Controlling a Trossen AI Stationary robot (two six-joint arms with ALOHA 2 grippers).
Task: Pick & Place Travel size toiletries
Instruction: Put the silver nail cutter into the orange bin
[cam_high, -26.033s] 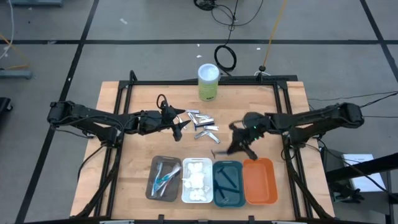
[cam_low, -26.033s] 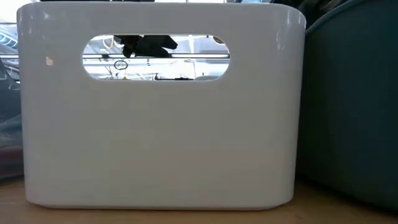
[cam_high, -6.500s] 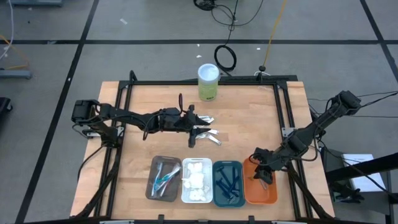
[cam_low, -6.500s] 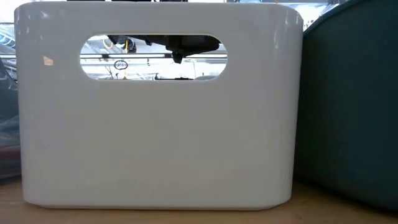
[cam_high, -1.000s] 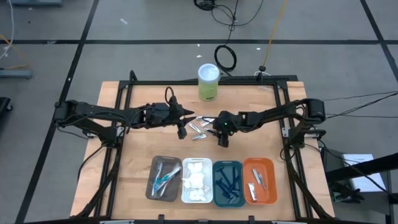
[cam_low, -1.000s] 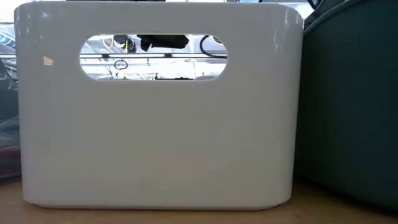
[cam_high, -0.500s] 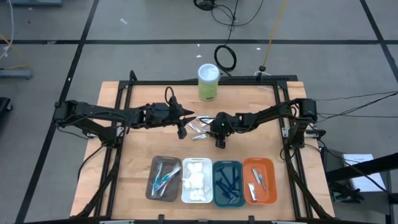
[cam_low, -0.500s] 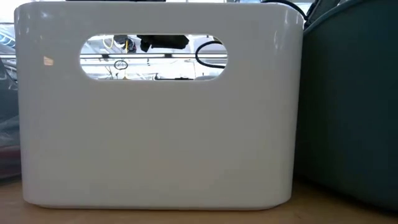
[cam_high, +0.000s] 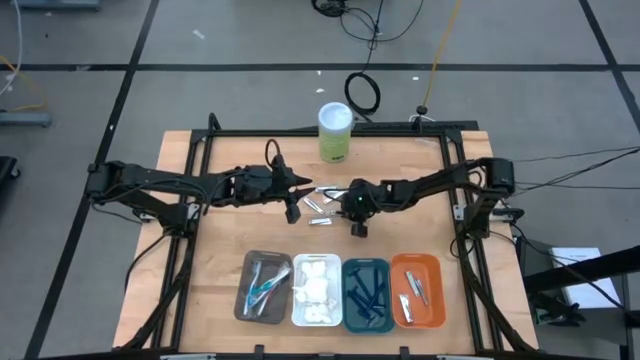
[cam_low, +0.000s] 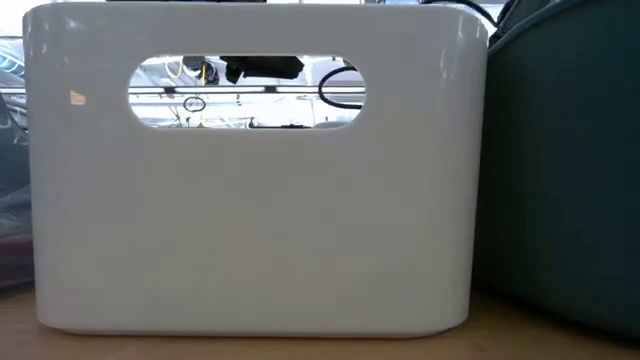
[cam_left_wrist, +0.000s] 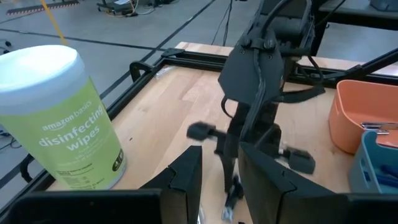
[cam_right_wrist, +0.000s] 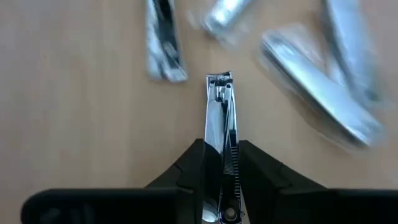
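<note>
low view: white tray (cam_low: 250, 220) wall blocks nearly everything
right gripper (cam_right_wrist: 219, 163): jaws clamp a nail clipper (cam_right_wrist: 221, 118)
left gripper (cam_high: 296, 199): jaws slightly apart, empty

The green-and-white canister (cam_left_wrist: 59, 118) reads "amazon basics disinfecting wipes".

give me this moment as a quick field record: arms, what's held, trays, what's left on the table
right gripper: over the table's middle, shut on a nail clipper
left gripper: beside the loose pile, nothing seen held
loose on table: a few more silver clippers
brown tray: toothbrushes
white tray: white wads
teal tray: dark blue razors
orange tray: two silver clippers
canister: green and white, upright at the table's far edge
</note>
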